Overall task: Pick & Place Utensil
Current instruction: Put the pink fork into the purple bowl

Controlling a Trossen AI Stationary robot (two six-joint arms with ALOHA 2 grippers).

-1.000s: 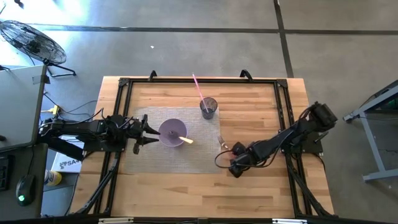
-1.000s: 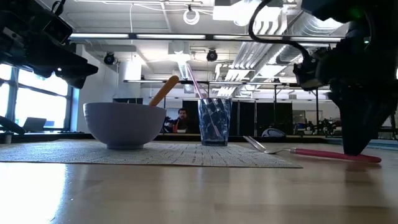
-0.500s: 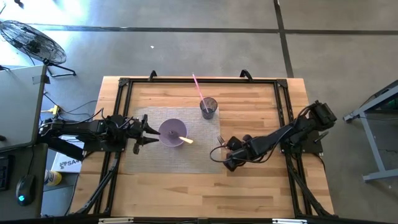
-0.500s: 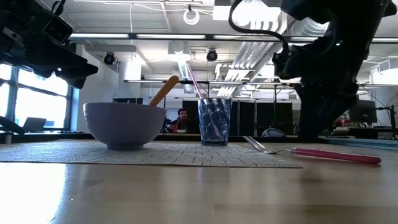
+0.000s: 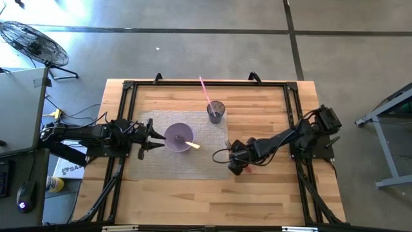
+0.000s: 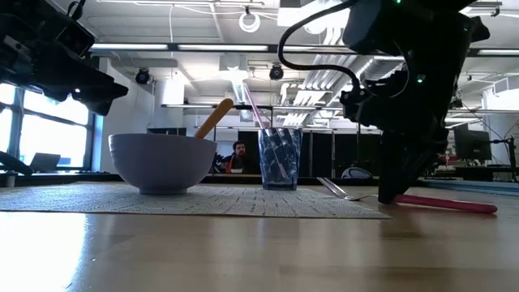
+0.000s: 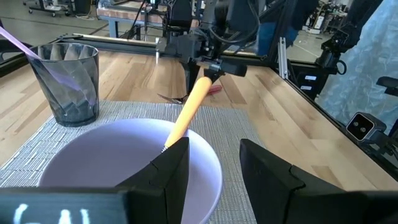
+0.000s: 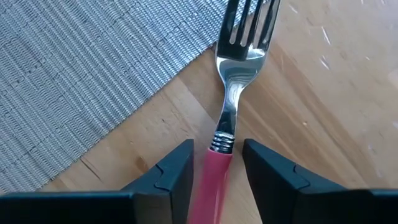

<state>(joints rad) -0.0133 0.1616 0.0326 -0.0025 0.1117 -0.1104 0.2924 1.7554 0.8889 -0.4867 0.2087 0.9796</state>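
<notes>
Right claw point(image 8: 214, 171) is open and down on the bench, straddling the pink handle of the fork point(image 8: 231, 106), tines ahead at the mat point(image 8: 81, 68) edge; grasp step: next close, lift; left claw point(image 7: 208, 171) open, waiting at bowl point(image 7: 134, 165).

fork point(image 8: 227, 118) beside mat point(image 8: 81, 81), bowl point(image 5: 178, 137) on mat

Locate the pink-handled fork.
The fork lies flat on the bare wood off the placemat's right edge, its handle between the right gripper's open jaws.
</notes>
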